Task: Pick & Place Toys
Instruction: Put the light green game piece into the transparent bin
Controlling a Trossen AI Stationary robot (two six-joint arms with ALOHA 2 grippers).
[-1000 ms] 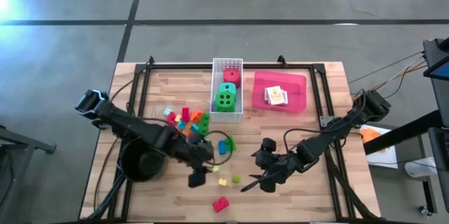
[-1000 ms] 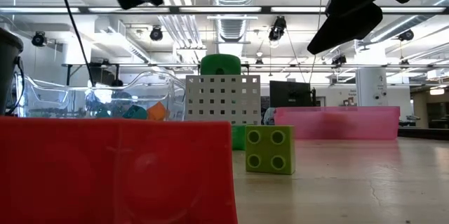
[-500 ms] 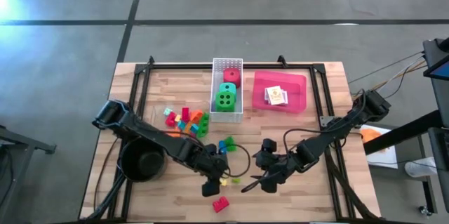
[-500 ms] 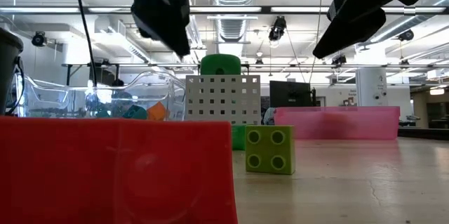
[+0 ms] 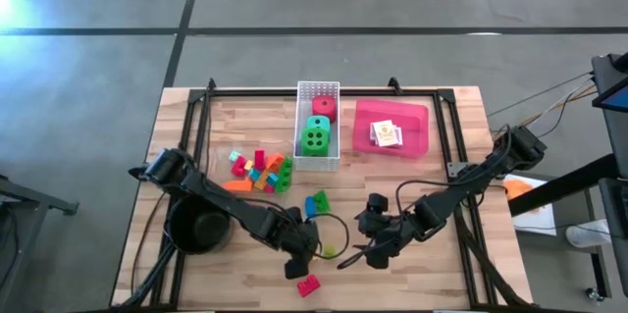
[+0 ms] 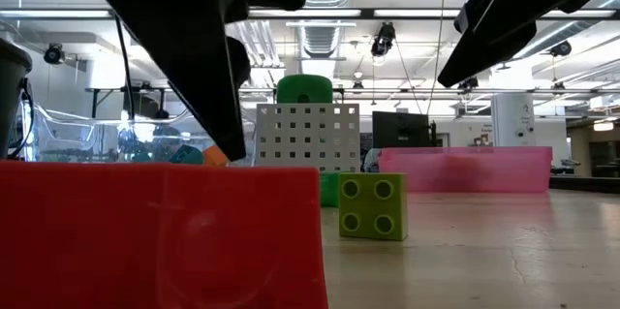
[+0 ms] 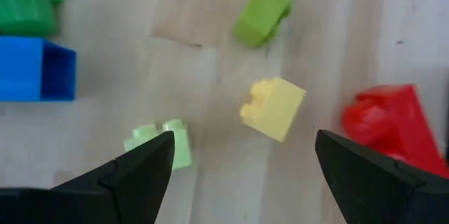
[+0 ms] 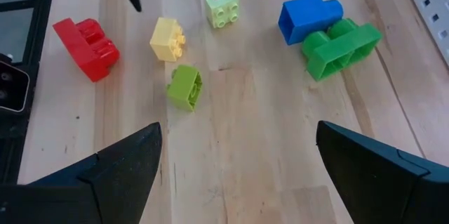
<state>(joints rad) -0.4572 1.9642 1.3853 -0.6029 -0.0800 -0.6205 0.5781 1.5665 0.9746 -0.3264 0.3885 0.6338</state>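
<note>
1. Two left gripper [image 7: 238, 157] fingers spread wide, straddling small yellow plastic brick [image 7: 273, 108] on wooden table [image 7: 210, 62]; nothing held.
2. Right gripper [image 8: 235, 157] likewise spread, empty, hovering nearby.
3. Risk: finger nudging pale green brick [image 7: 168, 143] or red brick [image 7: 386, 122], spoiling grasp.
4. No legible writing.

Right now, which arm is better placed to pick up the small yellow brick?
Probably the left. Its open hand hangs right over the yellow brick, which sits between its fingers. The right hand, also open, is farther back from that brick.
</note>
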